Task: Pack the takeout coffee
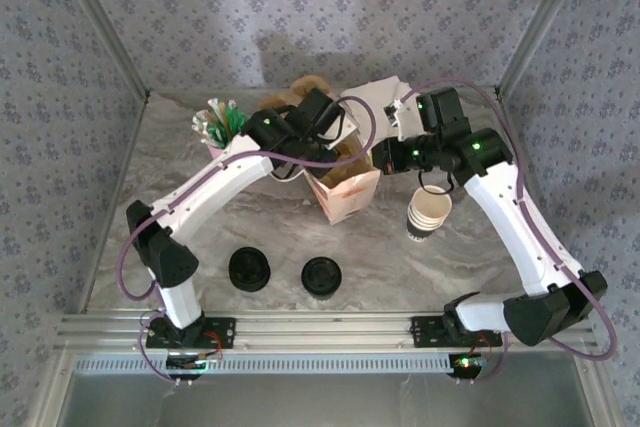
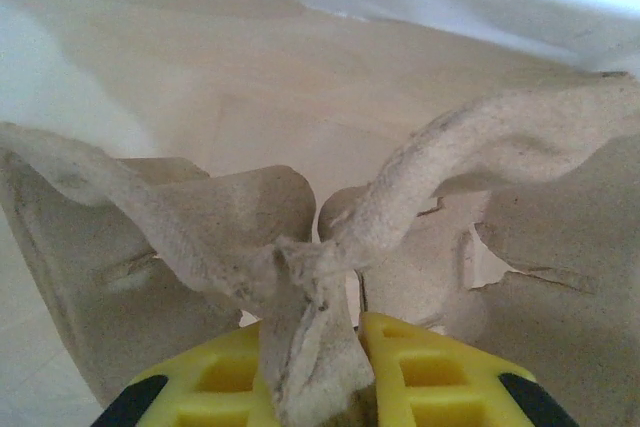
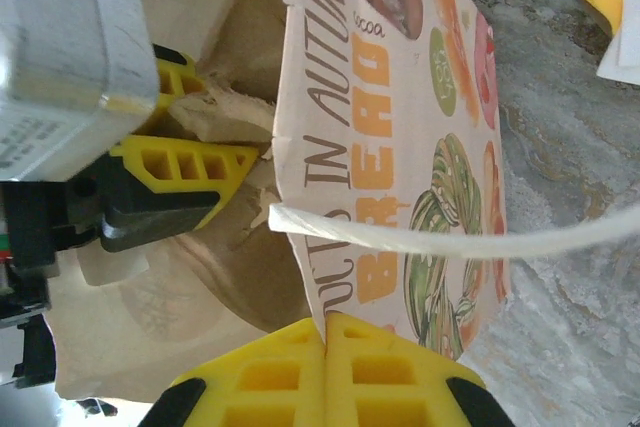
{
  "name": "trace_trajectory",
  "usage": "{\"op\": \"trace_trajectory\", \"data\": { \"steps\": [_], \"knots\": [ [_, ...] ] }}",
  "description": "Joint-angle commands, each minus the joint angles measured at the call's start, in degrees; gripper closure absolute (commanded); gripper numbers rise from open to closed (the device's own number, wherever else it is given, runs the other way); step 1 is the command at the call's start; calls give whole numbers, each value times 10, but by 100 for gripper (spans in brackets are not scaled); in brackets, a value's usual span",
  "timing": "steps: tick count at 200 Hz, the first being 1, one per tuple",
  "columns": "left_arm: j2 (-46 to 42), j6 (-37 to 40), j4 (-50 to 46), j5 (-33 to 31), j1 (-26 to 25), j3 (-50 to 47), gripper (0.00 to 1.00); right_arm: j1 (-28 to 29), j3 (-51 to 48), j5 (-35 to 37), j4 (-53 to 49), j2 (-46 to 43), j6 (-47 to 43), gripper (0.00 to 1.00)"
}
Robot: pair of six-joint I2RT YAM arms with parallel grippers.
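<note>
Left arm [image 1: 220, 182]'s jaws clamp a pulp cup tray [image 2: 220, 217] inside the paper bag [image 3: 390, 147] at the surface [image 1: 380, 267]'s far middle. Right arm [image 1: 510, 207]'s jaws pinch the bag's rim. Where the coffee sits, I cannot tell.

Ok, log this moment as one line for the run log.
left gripper: shut on pulp carrier | right gripper: shut on paper bag edge | cup stack: standing beside bag

printed bag [image 1: 345, 195] | pulp carrier [image 2: 200, 217] inside | stirrer holder [image 1: 218, 125] beside | marble table [image 1: 400, 272]
</note>
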Motion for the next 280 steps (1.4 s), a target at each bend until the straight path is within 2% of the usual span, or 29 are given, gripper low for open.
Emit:
{"op": "trace_trajectory", "data": {
  "steps": [1,46,102,176,241,280],
  "knots": [
    [-5,6,13,30,1,-18,91,-7,-2,-21,22,-13,14,100],
    [-3,32,4,20,5,-51,92,-14,3,-34,12,-6,-6,100],
    [6,44,-21,36,23,-57,94,-20,20,-48,-11,4,-30,100],
    [13,50,-27,36,25,-79,96,-30,5,-14,19,2,11,100],
    [80,46,-72,63,28,-28,99,-29,-3,-38,49,3,43,100],
    [68,35,-59,73,29,-32,99,-30,-4,-32,48,6,51,100]
  ]
}}
